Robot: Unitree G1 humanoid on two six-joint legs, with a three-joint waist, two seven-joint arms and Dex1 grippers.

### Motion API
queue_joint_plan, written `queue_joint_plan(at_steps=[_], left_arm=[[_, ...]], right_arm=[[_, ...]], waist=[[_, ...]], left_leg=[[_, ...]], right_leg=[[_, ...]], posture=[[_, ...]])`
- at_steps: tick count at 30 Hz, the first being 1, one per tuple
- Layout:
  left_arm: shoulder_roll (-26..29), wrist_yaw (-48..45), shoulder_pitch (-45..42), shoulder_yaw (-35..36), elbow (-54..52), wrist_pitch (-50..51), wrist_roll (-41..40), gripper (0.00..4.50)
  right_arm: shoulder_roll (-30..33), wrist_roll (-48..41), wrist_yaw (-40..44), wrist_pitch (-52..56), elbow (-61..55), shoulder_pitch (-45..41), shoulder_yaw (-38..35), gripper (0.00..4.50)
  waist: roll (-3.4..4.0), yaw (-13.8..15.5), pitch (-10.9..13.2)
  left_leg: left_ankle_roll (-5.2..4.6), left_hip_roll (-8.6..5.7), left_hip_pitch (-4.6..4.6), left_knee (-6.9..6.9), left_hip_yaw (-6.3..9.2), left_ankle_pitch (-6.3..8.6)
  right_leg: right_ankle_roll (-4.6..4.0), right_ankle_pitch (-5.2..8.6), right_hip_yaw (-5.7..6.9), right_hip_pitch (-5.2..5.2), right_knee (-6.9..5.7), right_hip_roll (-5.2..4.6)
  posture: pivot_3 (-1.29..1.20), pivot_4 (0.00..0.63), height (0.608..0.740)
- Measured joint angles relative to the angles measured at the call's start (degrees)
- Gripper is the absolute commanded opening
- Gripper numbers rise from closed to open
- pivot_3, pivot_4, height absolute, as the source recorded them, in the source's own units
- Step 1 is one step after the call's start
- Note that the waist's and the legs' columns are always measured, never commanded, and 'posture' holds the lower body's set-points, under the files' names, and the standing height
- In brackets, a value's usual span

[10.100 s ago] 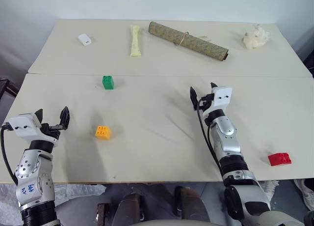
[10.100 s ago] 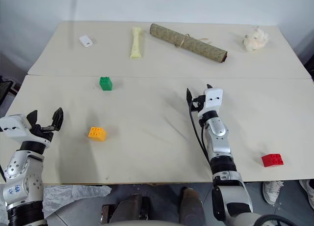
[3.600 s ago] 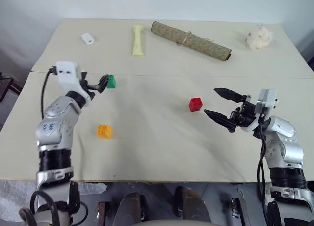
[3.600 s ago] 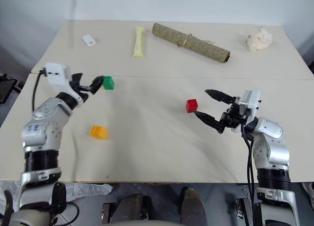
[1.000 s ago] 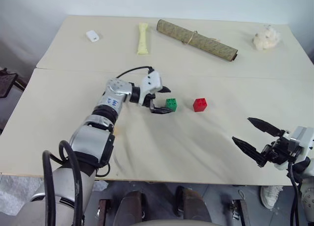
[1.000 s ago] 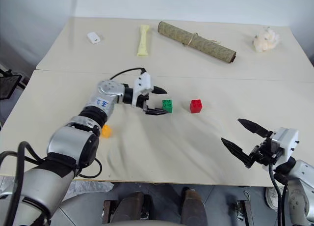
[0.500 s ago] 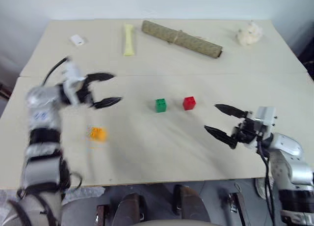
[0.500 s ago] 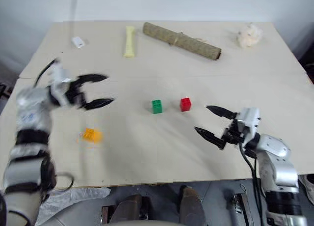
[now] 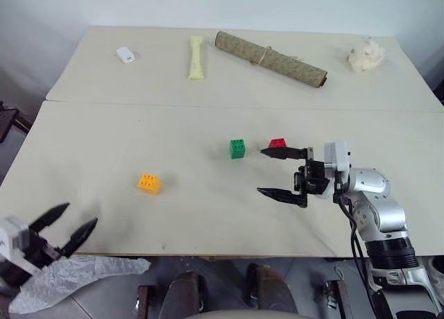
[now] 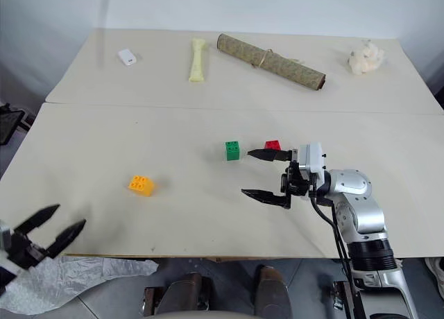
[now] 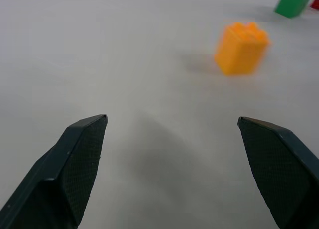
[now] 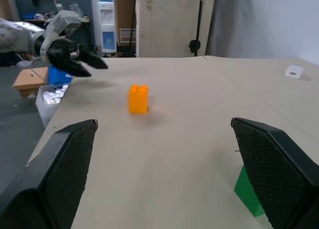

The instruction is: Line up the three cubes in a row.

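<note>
Green cube (image 9: 237, 148) and red cube (image 9: 279, 144) sat side by side mid-frame on the desk (image 9: 208, 111); orange-yellow cube (image 9: 148, 184) lay apart, lower left of centre. Left hand (image 9: 66, 229) hovered off the desk's lower-left corner, jaws wide, empty. Right hand (image 9: 281, 173) gaped beside the red cube, holding nothing. Likely next: fetch the orange-yellow cube, set it in line.

Far across my table (image 9: 104, 145) lay a patterned roll (image 9: 269, 57), pale stick (image 9: 195, 57) and white block (image 9: 125, 55) left of it, white clump (image 9: 365, 55) right.
</note>
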State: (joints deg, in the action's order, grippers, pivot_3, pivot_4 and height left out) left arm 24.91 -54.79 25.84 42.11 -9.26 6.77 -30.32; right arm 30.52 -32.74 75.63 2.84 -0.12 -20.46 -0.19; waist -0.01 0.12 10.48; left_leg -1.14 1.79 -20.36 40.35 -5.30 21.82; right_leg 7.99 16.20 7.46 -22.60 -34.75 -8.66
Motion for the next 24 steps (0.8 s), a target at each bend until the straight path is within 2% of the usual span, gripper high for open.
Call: queue_joint_plan(at_steps=[4, 7, 10, 13, 17, 21, 24], left_arm=[[0.0, 4.3, -1.0, -5.3, -8.4, -1.4, 2.6, 4.43], [-0.3, 9.3, -3.2, -11.5, -14.7, 1.8, 3.7, 4.43], [-2.1, 16.9, -4.8, -16.3, -16.5, 4.9, 8.3, 4.43], [-5.7, 23.4, -6.6, -19.9, -17.9, 9.7, 8.7, 4.43], [-7.4, 28.7, -7.9, -23.8, -17.9, 12.1, 10.7, 4.43], [-8.5, 31.2, -10.0, -25.7, -16.9, 12.0, 11.6, 3.61], [-7.1, 30.1, -11.4, -26.6, -16.1, 11.8, 11.6, 2.59]], right_arm=[[1.3, 0.0, 1.4, -0.2, 1.4, 0.0, -0.3, 4.5], [3.2, -0.2, 2.9, -0.2, 2.1, 0.7, -1.8, 4.5], [5.1, -0.5, 4.9, -0.5, 2.7, 2.6, -4.0, 4.5], [5.9, -0.5, 5.3, -0.5, 2.9, 4.6, -5.2, 4.5], [5.8, -0.5, 5.0, -0.3, 2.6, 6.2, -5.2, 4.5], [5.5, -0.5, 3.9, -0.2, 2.2, 7.4, -5.2, 4.5], [5.5, -0.5, 2.9, -0.3, 1.9, 8.9, -5.5, 4.5]], waist=[[0.01, 0.4, 0.0], [0.02, 0.1, 0.0], [0.05, -0.2, 0.0], [0.04, -0.4, 0.0], [0.05, -0.2, 0.0], [0.05, -0.1, 0.0], [0.05, 0.0, 0.0]], left_leg=[[0.01, -0.02, 0.05, 0.02, -0.06, -0.01], [0.02, -0.02, 0.05, 0.0, -0.09, 0.02], [0.02, -0.13, 0.07, -0.07, -0.16, 0.04], [0.03, -0.07, 0.1, -0.06, -0.21, 0.04], [0.04, -0.07, 0.14, -0.05, -0.21, 0.04], [0.04, -0.05, 0.14, -0.05, -0.2, 0.04], [0.04, -0.06, 0.13, -0.05, -0.2, 0.04]], right_leg=[[-0.02, 0.0, -0.09, 0.02, -0.05, -0.01], [-0.02, 0.0, -0.11, 0.01, -0.02, 0.04], [-0.02, 0.0, -0.1, 0.01, 0.06, 0.12], [-0.02, 0.0, -0.13, 0.01, 0.06, 0.15], [-0.02, 0.0, -0.17, 0.02, 0.02, 0.13], [-0.02, 0.0, -0.17, 0.02, 0.03, 0.11], [-0.02, 0.0, -0.16, 0.01, 0.04, 0.12]], posture=[[0.0, 0.15, 0.74], [0.0, 0.15, 0.74], [0.0, 0.15, 0.74], [0.0, 0.15, 0.74], [0.0, 0.15, 0.74], [0.0, 0.15, 0.74], [0.0, 0.15, 0.74]])
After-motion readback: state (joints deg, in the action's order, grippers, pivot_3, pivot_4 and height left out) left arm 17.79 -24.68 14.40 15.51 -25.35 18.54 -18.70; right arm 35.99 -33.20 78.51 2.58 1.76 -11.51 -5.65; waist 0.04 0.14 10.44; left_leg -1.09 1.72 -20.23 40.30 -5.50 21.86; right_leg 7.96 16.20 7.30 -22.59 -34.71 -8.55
